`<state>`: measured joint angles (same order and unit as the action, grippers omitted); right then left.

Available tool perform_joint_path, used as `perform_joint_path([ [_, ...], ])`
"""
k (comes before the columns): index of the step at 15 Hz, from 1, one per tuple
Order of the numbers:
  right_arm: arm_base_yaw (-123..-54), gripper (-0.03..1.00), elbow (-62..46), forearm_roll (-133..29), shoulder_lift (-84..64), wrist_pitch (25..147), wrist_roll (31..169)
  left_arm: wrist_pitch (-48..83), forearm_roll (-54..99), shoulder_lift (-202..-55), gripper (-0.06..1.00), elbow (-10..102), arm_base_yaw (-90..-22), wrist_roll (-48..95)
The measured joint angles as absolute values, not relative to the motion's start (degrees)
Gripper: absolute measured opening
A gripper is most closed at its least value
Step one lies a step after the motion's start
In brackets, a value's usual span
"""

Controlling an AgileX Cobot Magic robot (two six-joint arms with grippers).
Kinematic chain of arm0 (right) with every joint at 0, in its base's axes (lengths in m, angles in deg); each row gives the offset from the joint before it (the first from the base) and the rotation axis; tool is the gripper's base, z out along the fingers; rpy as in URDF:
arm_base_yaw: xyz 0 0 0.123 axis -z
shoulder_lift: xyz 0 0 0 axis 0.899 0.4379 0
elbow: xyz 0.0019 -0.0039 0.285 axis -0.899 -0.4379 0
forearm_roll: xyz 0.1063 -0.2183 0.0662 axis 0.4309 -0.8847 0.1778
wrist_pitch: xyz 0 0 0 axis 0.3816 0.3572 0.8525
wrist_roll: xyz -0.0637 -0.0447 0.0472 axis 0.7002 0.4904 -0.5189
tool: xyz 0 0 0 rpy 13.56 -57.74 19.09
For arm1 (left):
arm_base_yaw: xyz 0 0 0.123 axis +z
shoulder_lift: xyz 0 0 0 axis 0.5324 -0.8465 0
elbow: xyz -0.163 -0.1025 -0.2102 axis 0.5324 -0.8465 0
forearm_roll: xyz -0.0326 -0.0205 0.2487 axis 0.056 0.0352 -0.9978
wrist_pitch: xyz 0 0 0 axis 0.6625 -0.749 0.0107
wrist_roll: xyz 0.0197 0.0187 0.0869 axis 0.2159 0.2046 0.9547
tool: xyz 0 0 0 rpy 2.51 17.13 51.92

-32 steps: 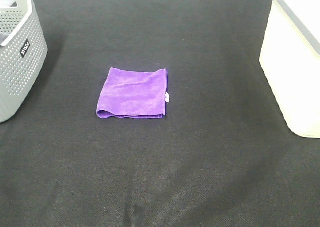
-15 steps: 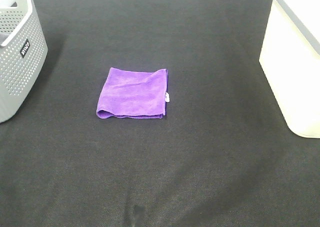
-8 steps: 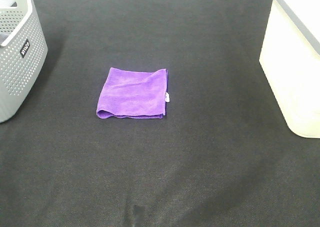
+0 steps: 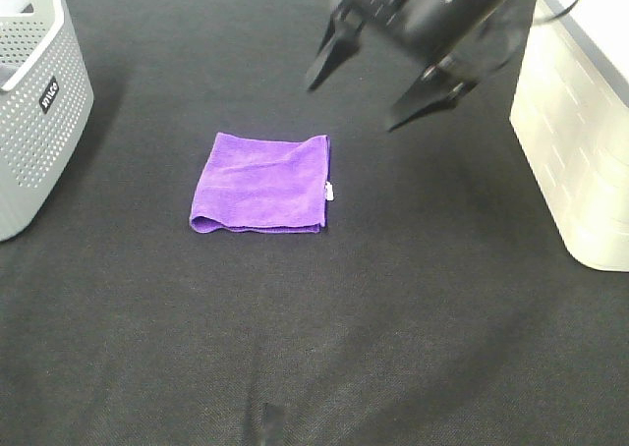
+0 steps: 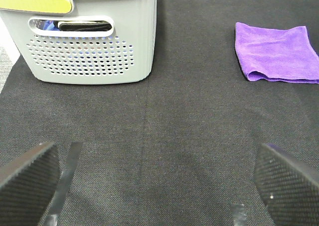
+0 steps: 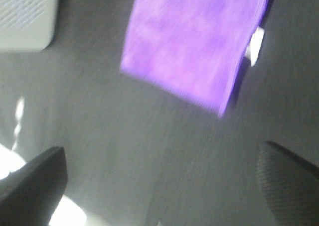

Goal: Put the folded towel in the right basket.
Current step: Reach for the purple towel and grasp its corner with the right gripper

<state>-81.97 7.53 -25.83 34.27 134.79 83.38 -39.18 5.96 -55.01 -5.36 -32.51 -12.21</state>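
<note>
The folded purple cloth towel [image 4: 260, 184] is shown flat on the black fabric table [image 4: 393, 308]; the black right gripper [image 4: 354, 104] (jaws spread wide, nothing held) is seen nearby.

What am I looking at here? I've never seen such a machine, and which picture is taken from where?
This is a robot with two arms, each ending in a two-fingered gripper. One picture comes from a camera mounted high above a black table. It shows a folded purple towel, a grey perforated basket on the left, a white basket on the right, and the right gripper open in the air near the towel. The other two pictures come from cameras on the wrists. The left gripper is open over bare table, facing the grey basket. The right wrist picture is blurred but shows the towel below. Neither gripper holds anything.
</note>
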Motion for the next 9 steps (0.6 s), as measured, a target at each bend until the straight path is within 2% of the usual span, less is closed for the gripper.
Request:
perform_joint_path([
  [5,-81.97,0.97,18.82,-24.8,51.17,132.04,83.95,-39.18,5.96,-55.01,0.99,-5.36,-32.51,-12.21],
  [9,-81.97,0.97,22.49,-24.91,56.44,129.92,84.52,-39.18,5.96,-55.01,0.99,-5.36,-32.51,-12.21],
])
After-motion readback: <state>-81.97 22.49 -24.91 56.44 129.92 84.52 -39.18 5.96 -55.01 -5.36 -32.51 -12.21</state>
